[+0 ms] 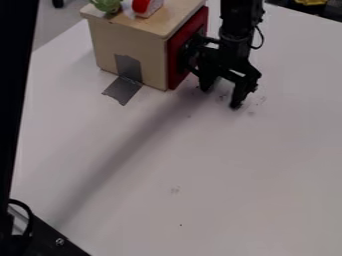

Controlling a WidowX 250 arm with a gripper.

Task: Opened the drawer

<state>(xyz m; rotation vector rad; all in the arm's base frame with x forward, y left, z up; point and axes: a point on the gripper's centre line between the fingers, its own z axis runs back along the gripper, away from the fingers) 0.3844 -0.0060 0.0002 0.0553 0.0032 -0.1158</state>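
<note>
A small light-wood cabinet (pixel 137 52) stands at the upper left of the white table, with a dark red drawer front (pixel 178 55) on its right side. The drawer front looks flush with the cabinet, though the arm hides part of it. Close beside that red face, on its right, the black gripper (pixel 222 96) hangs down low over the table. Its two fingers are spread apart with nothing between them. Whether the gripper's left side touches the drawer or a handle, I cannot tell.
On the cabinet's top are a green object (pixel 107 5) and a red and white piece (pixel 143 6). Grey tape (pixel 124 89) holds the cabinet's near side to the white table (pixel 220 175). Black equipment (pixel 43 240) takes up the left edge and lower left corner.
</note>
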